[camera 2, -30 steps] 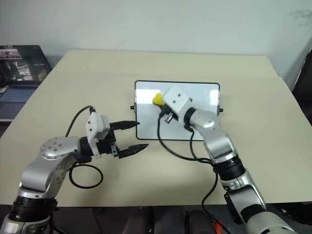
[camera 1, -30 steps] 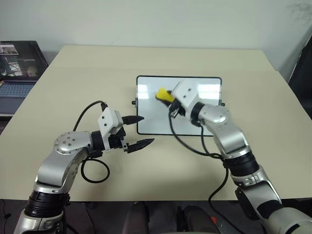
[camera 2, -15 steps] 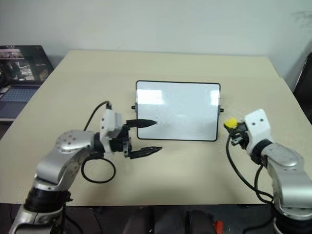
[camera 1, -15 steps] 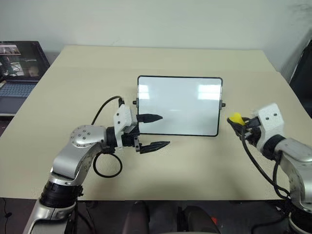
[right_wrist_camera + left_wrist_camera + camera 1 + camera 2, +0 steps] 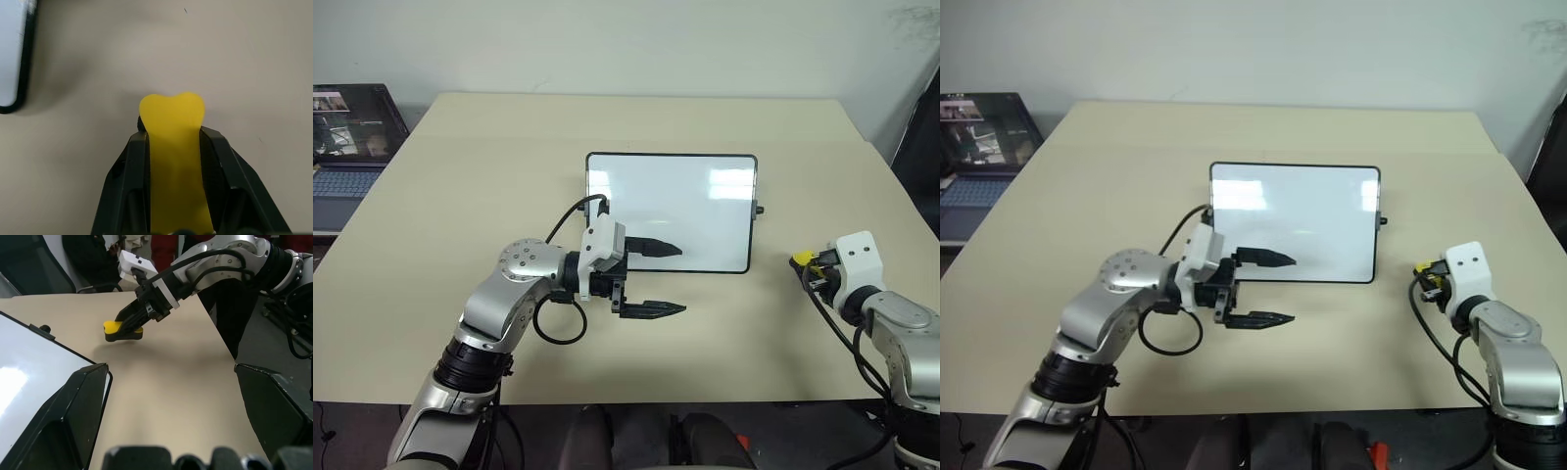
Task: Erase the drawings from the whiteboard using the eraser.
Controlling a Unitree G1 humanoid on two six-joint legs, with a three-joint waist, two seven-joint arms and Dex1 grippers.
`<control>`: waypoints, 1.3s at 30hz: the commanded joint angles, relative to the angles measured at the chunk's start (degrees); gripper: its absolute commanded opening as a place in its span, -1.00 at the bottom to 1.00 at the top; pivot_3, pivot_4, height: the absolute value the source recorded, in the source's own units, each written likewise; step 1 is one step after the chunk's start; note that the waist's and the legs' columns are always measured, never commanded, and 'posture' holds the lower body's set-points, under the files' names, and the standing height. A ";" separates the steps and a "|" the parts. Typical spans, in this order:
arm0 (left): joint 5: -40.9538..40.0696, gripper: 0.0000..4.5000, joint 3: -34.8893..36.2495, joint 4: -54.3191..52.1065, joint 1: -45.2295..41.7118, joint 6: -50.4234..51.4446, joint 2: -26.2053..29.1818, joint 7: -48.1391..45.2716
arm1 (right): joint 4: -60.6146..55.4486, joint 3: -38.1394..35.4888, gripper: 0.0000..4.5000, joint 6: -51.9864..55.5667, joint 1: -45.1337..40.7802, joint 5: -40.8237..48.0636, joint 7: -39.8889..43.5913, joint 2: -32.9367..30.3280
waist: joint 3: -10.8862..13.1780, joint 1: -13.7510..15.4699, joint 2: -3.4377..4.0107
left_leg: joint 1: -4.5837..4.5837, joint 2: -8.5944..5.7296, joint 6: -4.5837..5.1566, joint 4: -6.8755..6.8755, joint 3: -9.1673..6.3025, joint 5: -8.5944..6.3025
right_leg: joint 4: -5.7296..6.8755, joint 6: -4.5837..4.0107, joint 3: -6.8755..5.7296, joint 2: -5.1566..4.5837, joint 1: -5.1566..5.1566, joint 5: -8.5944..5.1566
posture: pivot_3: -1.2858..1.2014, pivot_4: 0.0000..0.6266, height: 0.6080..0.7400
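The whiteboard stands in the middle of the table, its surface plain white; the drawings are out of view. To the right of the board, low over the table, my right gripper is shut on the yellow eraser. The eraser sticks out between the two black fingers, and the eraser has a black base. My left gripper is open and points right. One finger hangs over the board's lower edge, the other over the table in front of it.
The beige table has bare room on all sides of the board. A laptop with a lit screen stands off the table's left edge. A dark chair shows past the right edge.
My right gripper carried the eraser off the board, rightward and down to the table's right side. My left gripper moved right, up to the board's lower edge.
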 commanded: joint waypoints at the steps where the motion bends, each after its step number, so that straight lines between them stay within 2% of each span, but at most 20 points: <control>1: -0.54 1.00 0.92 -1.90 0.72 -0.46 0.37 0.06 | 2.20 -2.46 -0.54 -2.28 -0.26 0.22 -0.99 -1.13 | 0.00 -0.02 0.00 | 0.00 0.00 0.00 0.00 0.00 0.00 | 0.00 0.00 0.00 0.00 0.00 0.00 | 0.03 -0.52 1.00; 6: -0.32 1.00 1.54 -2.58 1.84 -0.45 0.74 1.01 | 7.27 -6.76 -0.54 -1.57 -2.25 2.83 -3.37 1.05 | 0.00 0.03 0.00 | 0.00 0.00 0.00 0.01 0.01 0.00 | 0.01 0.00 0.00 -0.01 0.02 0.00 | 0.03 -0.52 1.00; 12: -0.40 1.00 3.10 -4.05 4.46 0.12 1.90 3.14 | 8.62 -10.01 0.34 -0.90 -3.95 6.41 -5.49 3.79 | -0.03 -0.01 0.06 | 0.01 0.01 0.00 0.03 0.00 0.00 | 0.03 0.00 0.00 0.00 0.02 0.00 | 0.03 -0.52 1.00; 16: -0.62 1.00 6.42 -5.76 7.82 1.01 3.44 6.72 | -0.14 -9.68 0.97 -1.93 -2.65 7.79 -6.49 4.62 | -0.02 -0.07 0.13 | 0.01 0.03 0.00 0.03 0.01 0.00 | 0.04 0.00 0.03 0.00 0.00 0.00 | 0.03 -0.52 1.00; 21: -3.27 1.00 13.65 -9.67 13.48 4.16 3.76 13.69 | -14.00 -7.69 0.97 -9.99 1.72 8.70 -6.78 7.44 | -0.03 -0.03 0.14 | 0.00 0.05 0.00 0.01 -0.07 0.00 | 0.01 0.01 -0.02 0.00 0.02 -0.01 | 0.03 -0.52 1.00; 24: -5.57 1.00 19.41 -13.70 19.25 5.71 2.12 19.78 | -18.39 -5.07 0.97 -19.36 6.27 9.19 -7.32 12.93 | -0.05 -0.06 0.11 | 0.01 0.06 -0.01 -0.02 -0.11 -0.01 | -0.02 0.02 0.00 -0.02 0.02 -0.01 | 0.03 -0.52 1.00; 25: -5.46 1.00 21.76 -14.70 21.03 5.44 0.01 23.96 | -18.86 -3.55 0.97 -22.39 8.33 9.60 -7.17 15.29 | -0.05 -0.04 0.11 | 0.01 0.07 -0.01 -0.02 -0.16 -0.01 | -0.02 0.02 -0.02 -0.03 0.03 -0.01 | 0.03 -0.52 1.00; 29: -2.88 1.00 27.25 -15.51 25.01 3.23 -6.64 36.33 | -16.69 2.70 0.97 -32.45 15.13 7.58 -5.73 19.66 | -0.08 0.04 0.08 | 0.01 0.03 -0.01 0.04 -0.22 -0.01 | 0.03 0.03 -0.04 -0.13 0.04 -0.01 | 0.03 -0.52 1.00; 33: 5.83 1.00 29.67 -12.91 28.00 -3.59 -12.24 47.21 | -10.11 9.49 0.97 -46.28 20.86 3.88 -2.72 20.56 | -0.13 0.06 0.02 | 0.09 0.03 0.00 0.11 -0.31 -0.01 | 0.06 0.03 -0.13 -0.14 0.16 0.00 | 0.03 -0.52 1.00; 39: 10.63 1.00 30.23 -10.91 31.26 -6.55 -15.30 54.03 | 0.09 9.68 0.97 -53.76 21.71 5.74 -1.51 21.48 | -0.17 0.10 -0.02 | 0.11 0.01 -0.01 0.16 -0.35 -0.01 | 0.06 0.02 -0.16 -0.12 0.24 0.00 | 0.03 -0.52 1.00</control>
